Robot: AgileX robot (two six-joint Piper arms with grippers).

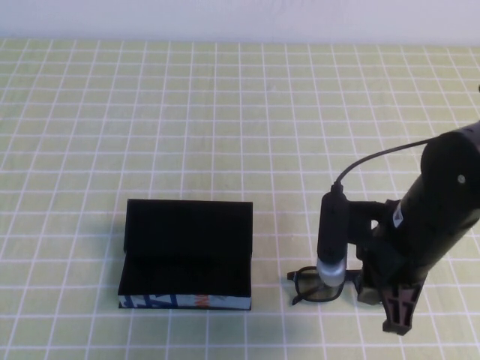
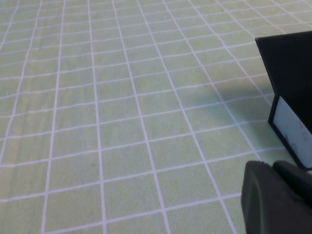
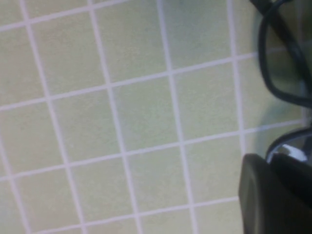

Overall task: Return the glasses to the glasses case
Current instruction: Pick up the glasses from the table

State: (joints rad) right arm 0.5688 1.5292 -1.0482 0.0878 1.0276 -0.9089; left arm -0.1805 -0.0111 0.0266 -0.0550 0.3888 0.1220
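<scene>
The glasses case (image 1: pixel 186 255) stands open on the table left of centre, its lid upright at the back and its blue, white and orange-red side facing me. The glasses (image 1: pixel 315 289), with a thick black frame, lie on the table just right of the case. My right gripper (image 1: pixel 367 292) is down at their right end, partly hidden behind its wrist camera. In the right wrist view the gripper (image 3: pixel 275 165) is nearly shut and empty beside the black frame (image 3: pixel 282 73). My left gripper (image 2: pixel 274 170) is shut and empty, off to the left of the case (image 2: pixel 287 73). It is out of the high view.
The table is covered by a green cloth with a white grid (image 1: pixel 225 112). A pale wall (image 1: pixel 240 15) runs along the far edge. The right arm (image 1: pixel 442 202) leans in from the right.
</scene>
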